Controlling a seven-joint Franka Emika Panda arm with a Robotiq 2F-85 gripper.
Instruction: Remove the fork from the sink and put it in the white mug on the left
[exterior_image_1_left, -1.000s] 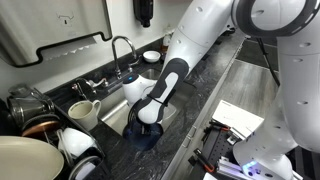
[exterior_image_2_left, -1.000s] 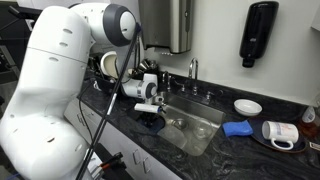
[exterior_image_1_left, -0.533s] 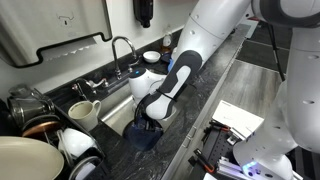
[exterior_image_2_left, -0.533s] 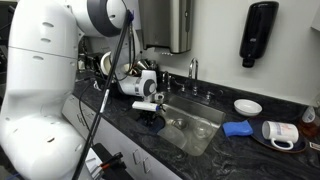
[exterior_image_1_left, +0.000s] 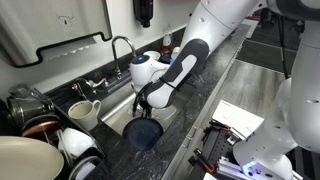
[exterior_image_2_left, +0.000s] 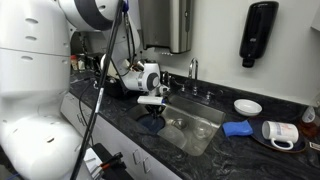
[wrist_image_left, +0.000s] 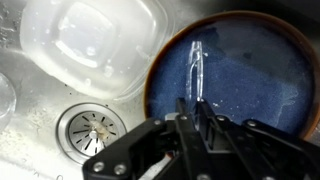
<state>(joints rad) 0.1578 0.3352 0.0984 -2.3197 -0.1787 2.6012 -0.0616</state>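
Over the rectangular brushed-steel sink (wrist_image_left: 30, 110), my gripper (wrist_image_left: 196, 103) has its jaws nearly closed, seemingly pinching the slim clear plastic fork (wrist_image_left: 197, 65) above a round blue dish (wrist_image_left: 250, 90); delivery to the small cream-white ceramic mug (exterior_image_1_left: 85, 112) remains.

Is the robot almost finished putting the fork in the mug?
Not yet. The grasp looks done: the fork is over the blue dish in the sink. In hand: the gripper is at the fork's handle; the jaws seem to be lifting it. Left: carrying it over and dropping it in the white mug.
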